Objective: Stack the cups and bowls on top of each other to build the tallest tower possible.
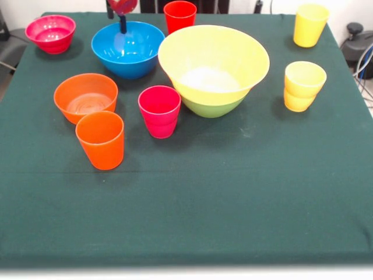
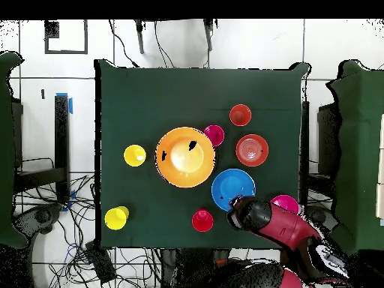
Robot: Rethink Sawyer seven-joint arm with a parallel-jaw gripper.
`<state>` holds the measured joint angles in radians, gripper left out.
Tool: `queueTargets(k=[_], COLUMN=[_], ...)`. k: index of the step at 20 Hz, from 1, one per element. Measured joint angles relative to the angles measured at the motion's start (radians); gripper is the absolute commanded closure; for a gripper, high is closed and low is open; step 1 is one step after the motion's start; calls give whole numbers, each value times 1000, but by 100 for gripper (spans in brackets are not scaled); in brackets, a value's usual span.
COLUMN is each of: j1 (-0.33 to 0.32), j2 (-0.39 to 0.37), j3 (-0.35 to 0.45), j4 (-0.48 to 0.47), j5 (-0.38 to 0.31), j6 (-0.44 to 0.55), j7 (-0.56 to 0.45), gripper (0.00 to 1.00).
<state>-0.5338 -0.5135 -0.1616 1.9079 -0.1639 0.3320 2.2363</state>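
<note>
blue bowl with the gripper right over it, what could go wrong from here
1. The gripper hangs over the blue bowl's far rim; a glossy, curved wall could slip out of a pinch.
2. The red cup and the yellow bowl stand close beside it, so a sideways lift might knock them.
3. The yellow bowl sits in the smaller green bowl, a narrow base that may rock when more is added.
</note>
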Motion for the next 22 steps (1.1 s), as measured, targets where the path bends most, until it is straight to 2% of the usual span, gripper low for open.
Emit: queueTargets(k=[15,22], j1=[-53,-58], j2=[81,95], j3=[0,0], j4=[-1,0], j5=[-47,-59], j6=[-84,-89], j7=[0,0], gripper=[0,0])
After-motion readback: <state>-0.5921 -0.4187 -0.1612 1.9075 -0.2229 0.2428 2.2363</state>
